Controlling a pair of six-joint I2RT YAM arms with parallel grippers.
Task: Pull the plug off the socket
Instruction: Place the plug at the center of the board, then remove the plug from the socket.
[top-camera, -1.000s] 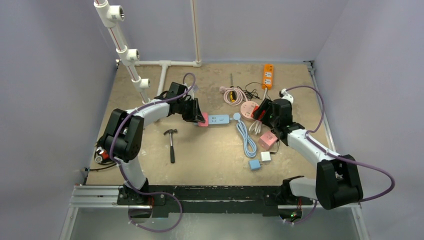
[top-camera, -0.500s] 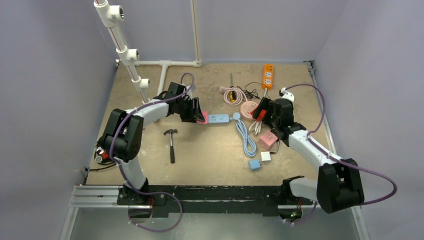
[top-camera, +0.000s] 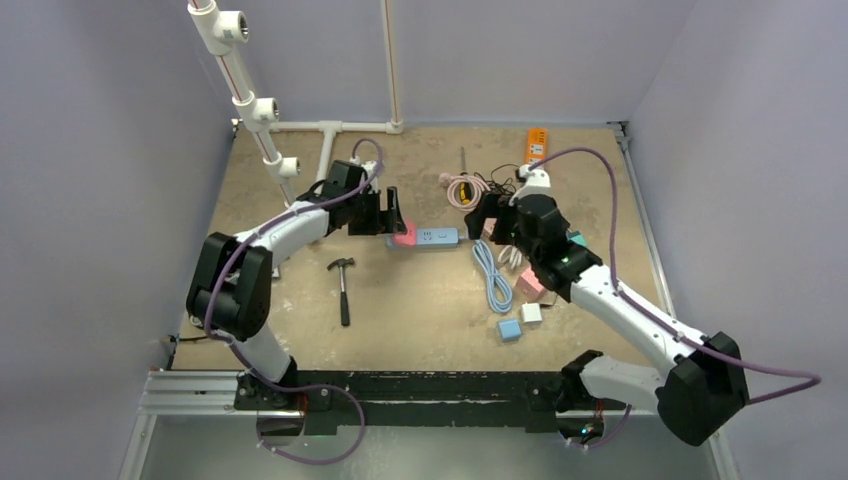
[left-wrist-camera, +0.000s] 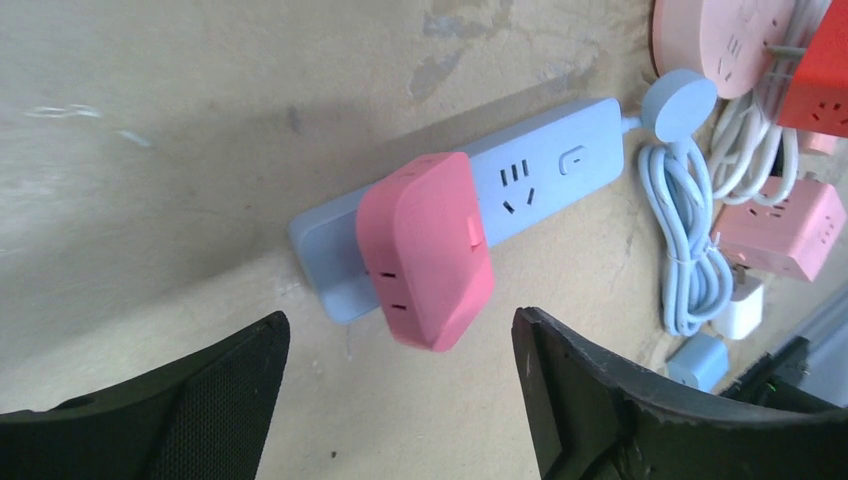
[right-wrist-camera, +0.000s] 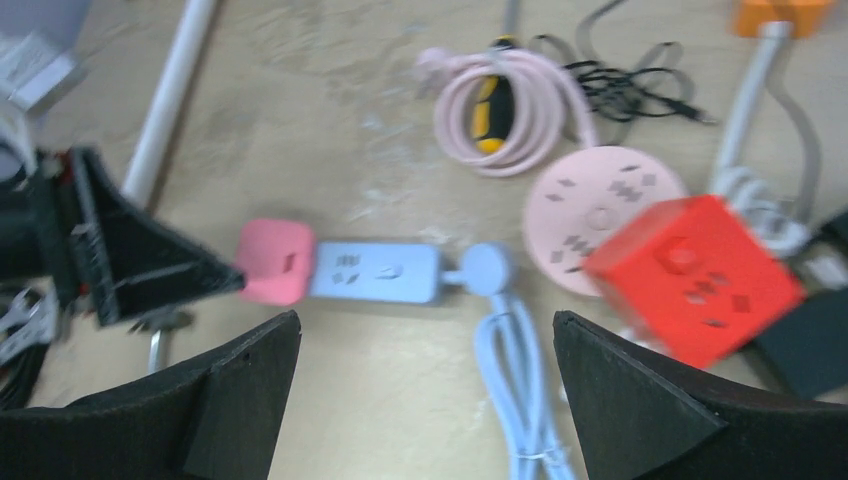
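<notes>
A pink plug sits on the left end of a light-blue socket strip lying flat on the table. My left gripper hovers just in front of the plug, open, with nothing between its fingers. In the top view the plug and strip lie mid-table, with the left gripper right over the plug. My right gripper hangs open and empty above the table, just right of the strip and plug. In the top view, the right gripper is just right of the strip's cable end.
A red cube socket, a pink round socket, a coiled pink cable and the strip's blue cable crowd the right. A hammer, white pipes, an orange strip and small chargers lie around.
The left gripper has opened and let go of the pink plug, which stays on the strip. The right arm has swung left from the red cube toward the strip's cable end.
</notes>
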